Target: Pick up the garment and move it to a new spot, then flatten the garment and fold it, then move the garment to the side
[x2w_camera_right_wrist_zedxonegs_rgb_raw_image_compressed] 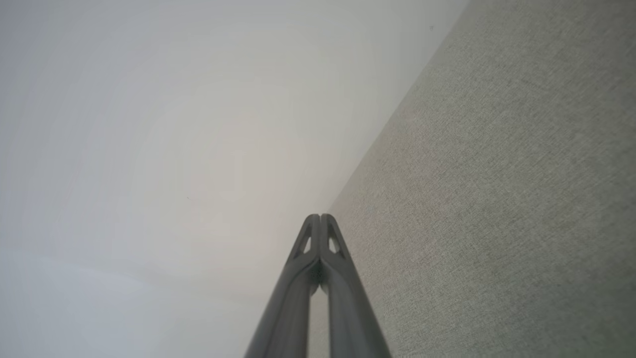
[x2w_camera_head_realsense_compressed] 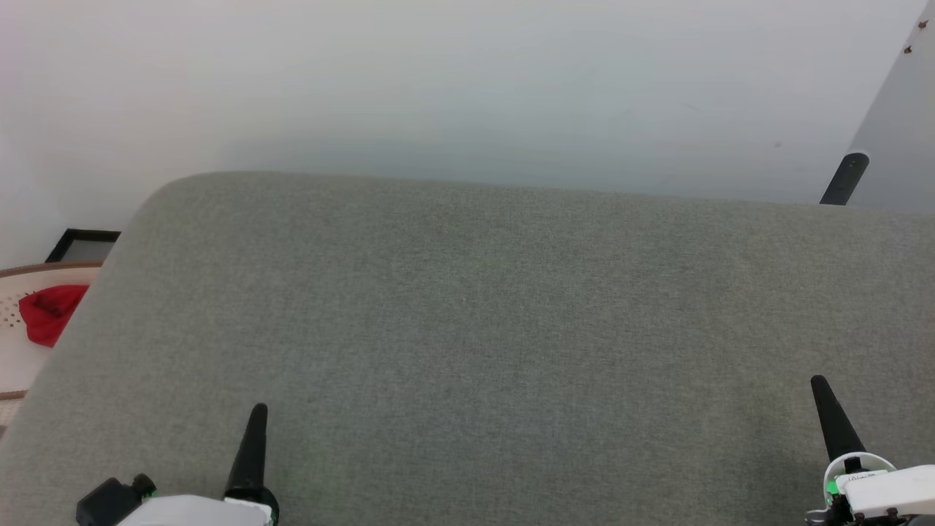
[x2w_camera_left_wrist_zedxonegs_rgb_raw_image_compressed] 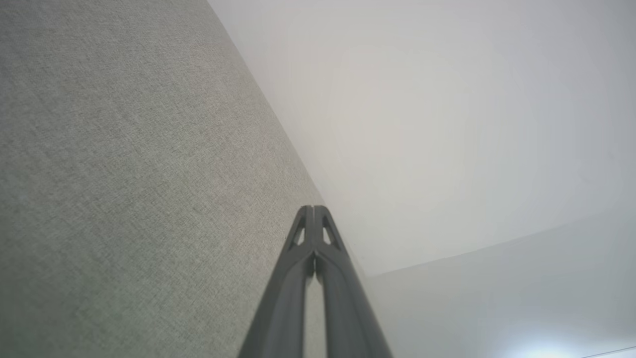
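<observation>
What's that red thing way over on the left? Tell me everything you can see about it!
The garment is a small red bundle of soft-looking cloth, crumpled into a lump with folds, not laid flat. Just plain red shows from here. It sits inside a pale basket with tiny holes and a tan rim, off the left end of the grey cushion. The cushion's edge seems to hide its right side, so its full shape cannot be told.

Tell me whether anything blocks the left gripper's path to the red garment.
No object lies between the left gripper and the red cloth garment. But the garment sits in a pale wood-rimmed basket past the left edge of the grey woven fabric surface, which hides part of it.
</observation>
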Motion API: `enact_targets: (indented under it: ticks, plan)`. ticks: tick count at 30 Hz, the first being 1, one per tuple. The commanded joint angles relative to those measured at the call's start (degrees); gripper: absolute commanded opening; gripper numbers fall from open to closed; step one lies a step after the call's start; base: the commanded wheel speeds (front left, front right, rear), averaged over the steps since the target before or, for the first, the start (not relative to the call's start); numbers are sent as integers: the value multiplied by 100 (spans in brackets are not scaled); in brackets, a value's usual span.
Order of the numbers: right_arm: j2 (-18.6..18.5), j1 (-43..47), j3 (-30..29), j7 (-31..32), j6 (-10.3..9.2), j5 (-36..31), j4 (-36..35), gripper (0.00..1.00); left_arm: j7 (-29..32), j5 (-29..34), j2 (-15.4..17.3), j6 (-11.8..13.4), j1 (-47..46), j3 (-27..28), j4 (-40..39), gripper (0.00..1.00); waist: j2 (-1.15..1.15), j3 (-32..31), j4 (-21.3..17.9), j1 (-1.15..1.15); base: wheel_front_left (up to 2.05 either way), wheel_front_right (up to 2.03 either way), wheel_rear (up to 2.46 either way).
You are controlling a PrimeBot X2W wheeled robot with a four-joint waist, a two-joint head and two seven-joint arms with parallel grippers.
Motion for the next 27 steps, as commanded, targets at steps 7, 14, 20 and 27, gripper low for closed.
enact_targets:
  ticks: [7, 14, 20, 27]
  plan:
    - [42, -188, 0, 70, 3, 447, 58, 0, 147, -535, -22, -20, -233, 65, 47, 0, 0, 18, 5, 0, 0, 0, 0]
    - [86, -232, 0, 116, 3, 729, 123, 0, 241, -874, -50, -22, -316, 92, 105, 0, 0, 33, 10, 0, 0, 0, 0]
    - [119, -278, 1, 156, 3, 971, 173, 0, 326, -1148, -72, -23, -380, 119, 155, 0, 0, 46, 13, 0, 0, 0, 0]
    - [151, -313, 2, 183, 2, 1190, 220, 0, 401, -1408, -93, -25, -452, 144, 202, 0, 0, 58, 17, 0, 0, 0, 0]
